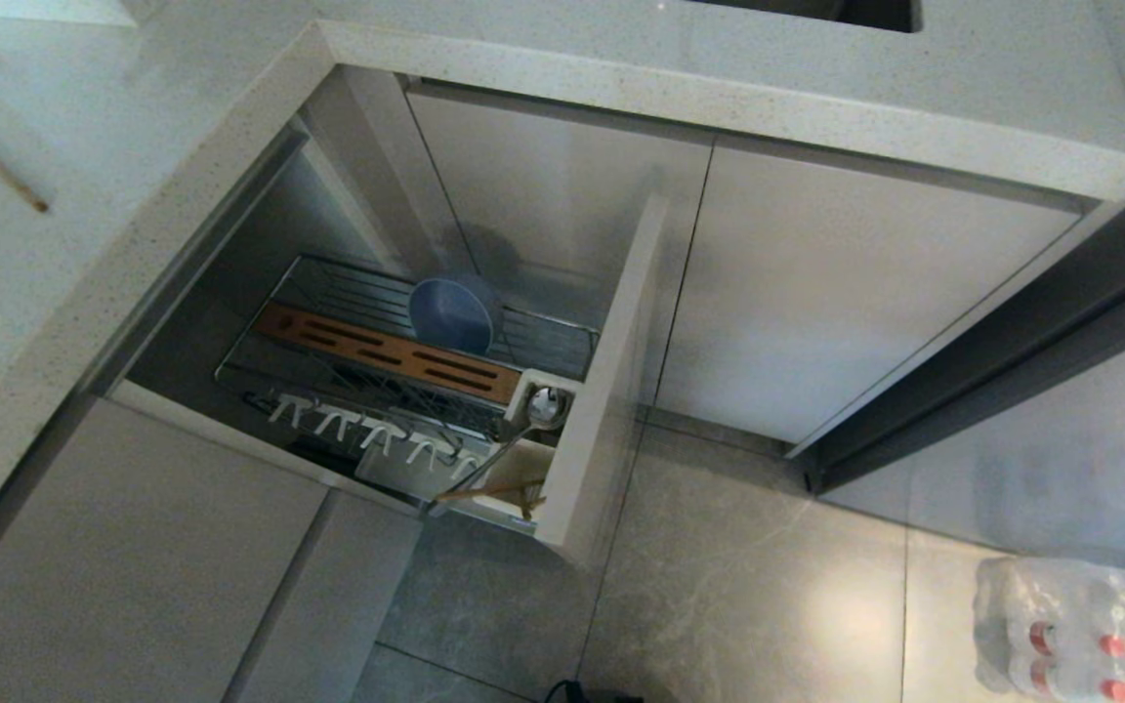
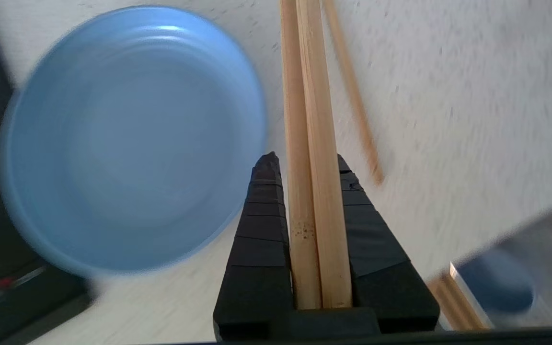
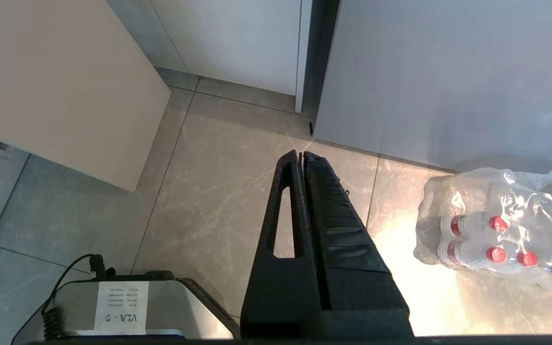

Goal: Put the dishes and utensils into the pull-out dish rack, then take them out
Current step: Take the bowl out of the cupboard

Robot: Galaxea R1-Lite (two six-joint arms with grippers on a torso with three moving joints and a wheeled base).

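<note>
On my left wrist feed the left gripper (image 2: 304, 165) is clamped on a pair of smooth, light wooden chopsticks (image 2: 312, 143), its two ribbed black fingers (image 2: 261, 215) pressing them side by side so they run straight out past the tips. Just beside them on the speckled white counter (image 2: 448, 120) sits a round, matte light-blue dish (image 2: 132, 139) with a raised rim (bowl or plate, I cannot tell from this angle), and a third thin stick (image 2: 352, 96) lies flat on the counter on the far side of the held pair from that dish. From the head camera I see the pull-out rack (image 1: 406, 381), chrome wire with a slotted brown wooden strip (image 1: 392, 353), drawn out below the counter; a small blue bowl (image 1: 453, 314) stands on edge behind the strip, white plastic hooks (image 1: 367, 430) line the side in front of it, and a shiny spoon (image 1: 523, 425) leans out of the white cup (image 1: 548, 395) at the strip's end, with more chopsticks (image 1: 494, 493) nearby. The right gripper (image 3: 302, 154) hangs over the marbled grey floor tiles (image 3: 218, 191), fingers pressed together, near a shrink-wrapped pack of bottles (image 3: 496, 230).
</note>
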